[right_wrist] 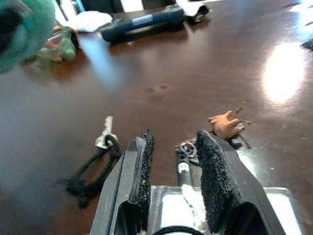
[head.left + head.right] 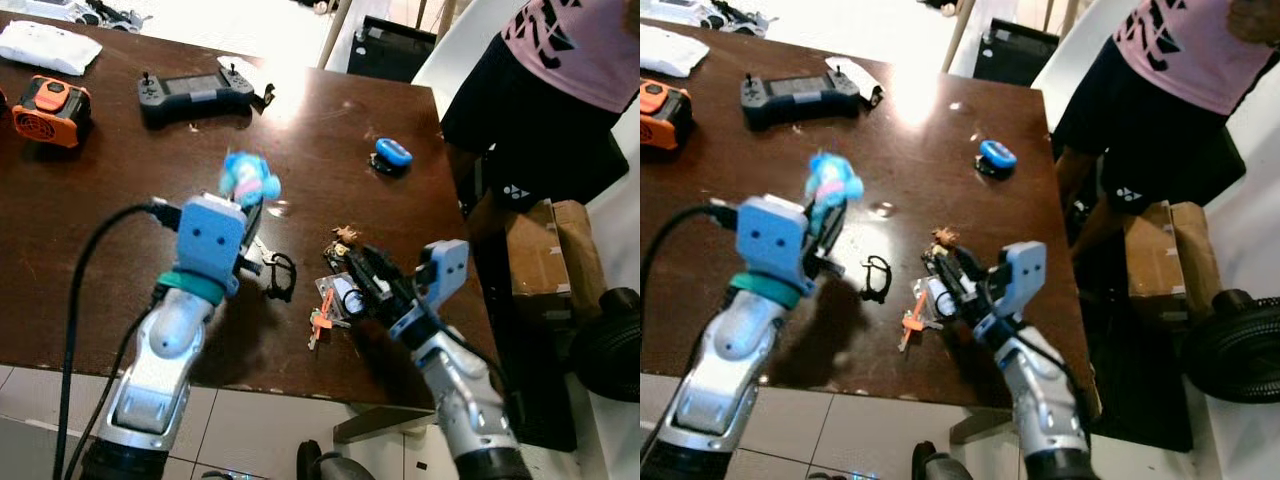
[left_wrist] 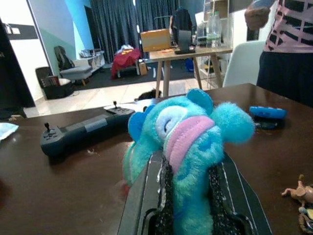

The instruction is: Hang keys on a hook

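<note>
Right tool (image 2: 352,262) low, fingers astride the keys (image 2: 340,295).

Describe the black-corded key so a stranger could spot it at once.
On the dark wooden table, look between the two robot arms near the front edge. The key on a black cord loop lies left of the cluttered key bunch; unlike that bunch, it has no orange tag.

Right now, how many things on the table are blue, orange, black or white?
Blue: 1, the small blue gadget
Orange: 2, the orange device and the orange key tag
Black: 2, the controller and the black strap
White: 1, the cloth
Total: 6
</note>
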You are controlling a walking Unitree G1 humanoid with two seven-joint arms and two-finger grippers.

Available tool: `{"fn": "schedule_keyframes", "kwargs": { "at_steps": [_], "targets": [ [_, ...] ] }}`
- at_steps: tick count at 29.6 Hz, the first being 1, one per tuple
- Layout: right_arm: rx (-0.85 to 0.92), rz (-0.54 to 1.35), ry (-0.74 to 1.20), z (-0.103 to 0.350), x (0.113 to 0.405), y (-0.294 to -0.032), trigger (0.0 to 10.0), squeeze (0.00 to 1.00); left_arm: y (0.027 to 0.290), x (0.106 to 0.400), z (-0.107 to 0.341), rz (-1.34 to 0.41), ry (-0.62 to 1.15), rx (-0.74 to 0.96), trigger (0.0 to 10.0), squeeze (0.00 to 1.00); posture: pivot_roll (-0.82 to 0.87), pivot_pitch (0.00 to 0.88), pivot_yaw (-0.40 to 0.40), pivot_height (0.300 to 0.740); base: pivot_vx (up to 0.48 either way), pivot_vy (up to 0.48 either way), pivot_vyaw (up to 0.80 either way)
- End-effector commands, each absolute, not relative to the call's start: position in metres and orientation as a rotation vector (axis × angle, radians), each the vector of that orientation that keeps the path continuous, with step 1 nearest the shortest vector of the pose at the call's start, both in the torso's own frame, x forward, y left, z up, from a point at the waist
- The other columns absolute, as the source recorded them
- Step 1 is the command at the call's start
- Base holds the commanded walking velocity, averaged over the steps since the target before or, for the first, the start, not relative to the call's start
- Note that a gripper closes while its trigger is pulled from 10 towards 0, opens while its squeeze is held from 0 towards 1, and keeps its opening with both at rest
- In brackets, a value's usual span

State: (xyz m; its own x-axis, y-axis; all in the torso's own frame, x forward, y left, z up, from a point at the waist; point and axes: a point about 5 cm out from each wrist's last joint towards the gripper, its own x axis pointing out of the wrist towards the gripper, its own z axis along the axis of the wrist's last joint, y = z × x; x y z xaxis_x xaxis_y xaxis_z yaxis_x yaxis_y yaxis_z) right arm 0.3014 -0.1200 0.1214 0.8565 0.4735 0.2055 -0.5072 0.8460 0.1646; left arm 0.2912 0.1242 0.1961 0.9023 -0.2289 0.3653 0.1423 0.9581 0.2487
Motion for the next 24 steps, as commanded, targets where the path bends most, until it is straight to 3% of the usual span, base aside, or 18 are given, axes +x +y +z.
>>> {"fn": "schedule_keyframes", "kwargs": {
  "at_steps": [1,16,24],
  "targets": [
    [0.180,0.496,-0.169,0.119,0.298,-0.122,10.0,0.00,0.118,0.288,0.188,-0.233,-0.375,0.209,10.0,0.00,-0.09,0.067,-0.088,0.740,0.000,0.000,0.00],
    [0.145,0.441,-0.184,0.121,0.312,-0.133,10.0,0.00,0.124,0.294,0.159,-0.192,-0.249,0.105,10.0,0.00,-0.08,0.036,-0.103,0.740,0.000,0.000,0.00],
    [0.131,0.454,-0.187,0.120,0.312,-0.126,10.0,0.00,0.125,0.293,0.154,-0.181,-0.231,0.100,10.0,0.00,-0.08,0.036,-0.103,0.740,-0.407,0.000,0.00]
  ]
}}
